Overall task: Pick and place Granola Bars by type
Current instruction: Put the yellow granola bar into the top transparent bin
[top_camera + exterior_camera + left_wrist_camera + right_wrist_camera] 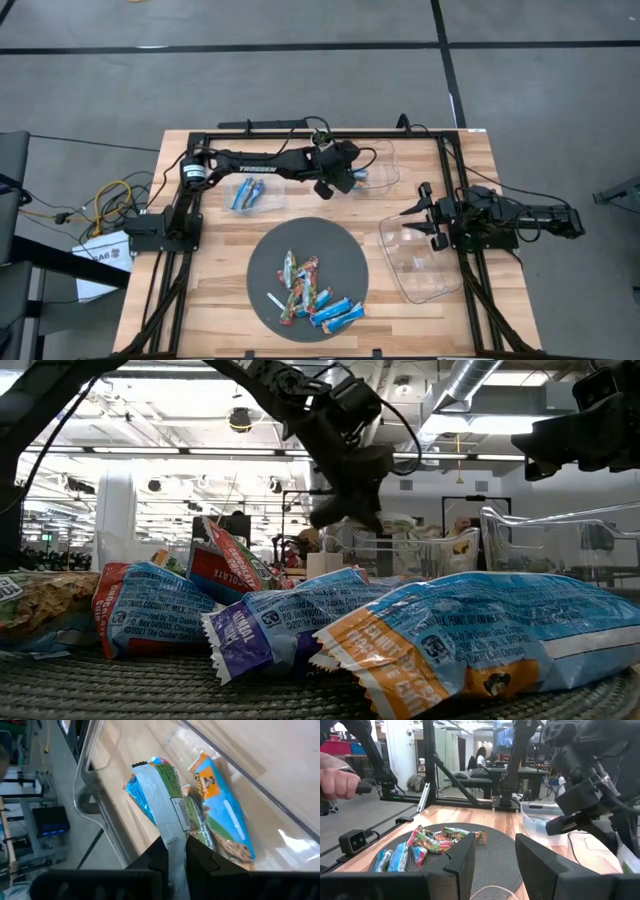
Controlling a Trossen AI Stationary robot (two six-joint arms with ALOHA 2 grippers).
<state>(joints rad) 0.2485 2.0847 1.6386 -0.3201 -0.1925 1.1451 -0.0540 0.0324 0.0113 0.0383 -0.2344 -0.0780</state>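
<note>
My left gripper (336, 178) (176, 857) hangs above the near-left rim of the far clear tub (385, 160) and is shut on a green, blue and silver granola bar (165, 795). An orange-and-blue bar (222, 815) lies on the floor of that tub. Several more bars (305, 285) (430, 842) lie in a heap on the round dark mat (335, 245). Two blue bars (248, 195) lie in a smaller clear tub at the left. My right gripper (415, 222) (494, 855) waits open at the table's right, over the far rim of a third clear tub (425, 270). My left gripper pinches the bar by one end of its wrapper (175, 847), between the two fingers. The fingers (202, 857) come slanting down from the table's left. The bar sticks out ahead of them, silver seam side showing, lifted clear above the tub.
A thin white stick (277, 302) lies on the mat among the bars. A black frame (450, 180) runs round the table's far and side edges. A person's hand (335, 782) shows beyond the table in the right wrist view. Bare wood lies between mat and tubs.
</note>
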